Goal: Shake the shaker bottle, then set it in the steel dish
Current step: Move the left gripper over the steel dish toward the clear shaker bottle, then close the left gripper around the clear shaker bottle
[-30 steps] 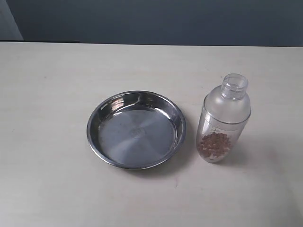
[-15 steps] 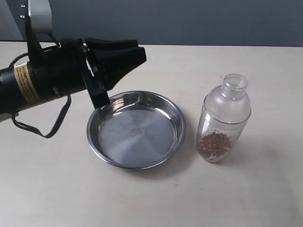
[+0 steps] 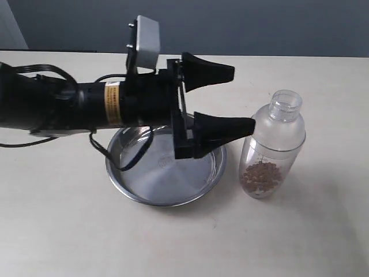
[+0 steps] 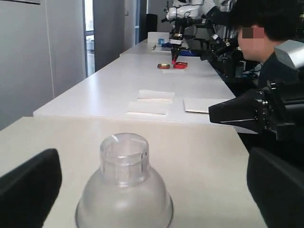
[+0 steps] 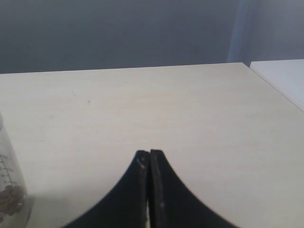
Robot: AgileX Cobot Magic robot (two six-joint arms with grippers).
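The clear shaker bottle (image 3: 272,151) stands upright on the table, right of the steel dish (image 3: 135,193), with brown pellets at its bottom. My left gripper (image 3: 242,98) reaches across over the dish, open wide, its fingertips (image 3: 245,125) just short of the bottle's shoulder. In the left wrist view the bottle's cap and dome (image 4: 124,185) lie between the two spread fingers (image 4: 28,190), without contact. My right gripper (image 5: 149,153) is shut on nothing, out of the exterior view; the bottle's edge (image 5: 9,190) shows in the right wrist view.
The pale table top (image 3: 300,242) stretches around dish and bottle. The left arm's body (image 3: 69,107) and its cable hang above the dish's left half. Another black arm (image 4: 256,111) and a person show beyond the table in the left wrist view.
The left arm came in from the left, swept rightward over the dish and opened its fingers toward the bottle. Bottle and dish have not moved.
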